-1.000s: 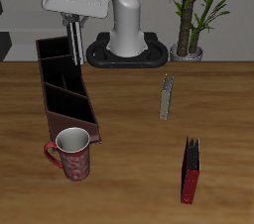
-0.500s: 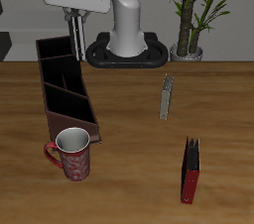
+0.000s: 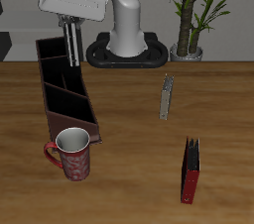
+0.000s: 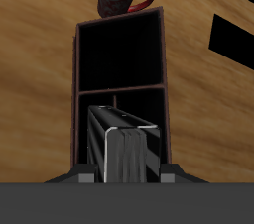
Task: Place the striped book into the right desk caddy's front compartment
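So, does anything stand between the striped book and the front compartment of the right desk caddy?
Nothing visible does. The gripper holds the striped book above the right desk caddy, whose open compartments look empty; the mug stands outside its end wall.

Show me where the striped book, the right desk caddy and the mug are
striped book [image 4: 126, 149], wrist view, on its dark striped cover between the fingers.
right desk caddy [image 3: 62, 92], exterior view, on an inner divider.
mug [image 3: 74, 159], exterior view, on its red outer wall.
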Controlling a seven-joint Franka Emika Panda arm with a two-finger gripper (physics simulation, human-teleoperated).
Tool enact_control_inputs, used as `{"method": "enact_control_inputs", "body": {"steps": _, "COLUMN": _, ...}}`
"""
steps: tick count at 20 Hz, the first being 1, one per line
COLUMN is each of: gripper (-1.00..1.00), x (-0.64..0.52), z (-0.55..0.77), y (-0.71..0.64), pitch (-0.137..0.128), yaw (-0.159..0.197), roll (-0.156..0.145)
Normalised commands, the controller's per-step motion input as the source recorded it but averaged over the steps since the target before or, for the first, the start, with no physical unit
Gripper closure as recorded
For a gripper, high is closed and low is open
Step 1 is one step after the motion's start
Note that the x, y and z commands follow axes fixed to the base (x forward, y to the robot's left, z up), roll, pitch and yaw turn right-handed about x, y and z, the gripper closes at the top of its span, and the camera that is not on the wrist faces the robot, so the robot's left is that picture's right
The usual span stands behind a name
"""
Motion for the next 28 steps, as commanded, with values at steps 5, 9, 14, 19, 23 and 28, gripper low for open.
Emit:
{"method": "enact_control_inputs", "body": {"steps": 5, "gripper": 1.00, "x": 0.08, "z": -0.11, "y": -0.09, "pitch": 0.024, "yaw": -0.033, "roll": -0.007}}
{"method": "enact_control_inputs", "body": {"steps": 9, "gripper": 1.00, "x": 0.12, "z": -0.16, "y": -0.02, "pitch": 0.028, "yaw": -0.019, "roll": -0.004}}
{"method": "enact_control_inputs", "body": {"steps": 14, "gripper": 1.00, "x": 0.11, "z": -0.18, "y": 0.07, "pitch": 0.026, "yaw": -0.005, "roll": 0.013}}
{"method": "enact_control_inputs", "body": {"steps": 19, "gripper": 1.00, "x": 0.08, "z": -0.05, "y": 0.10, "pitch": 0.004, "yaw": -0.007, "roll": 0.016}}
{"method": "enact_control_inputs", "body": {"steps": 23, "gripper": 1.00, "x": 0.14, "z": -0.09, "y": 0.11, "pitch": 0.012, "yaw": 0.000, "roll": 0.019}}
{"method": "enact_control_inputs", "body": {"steps": 28, "gripper": 1.00, "x": 0.17, "z": -0.25, "y": 0.09, "pitch": 0.044, "yaw": -0.019, "roll": 0.019}}
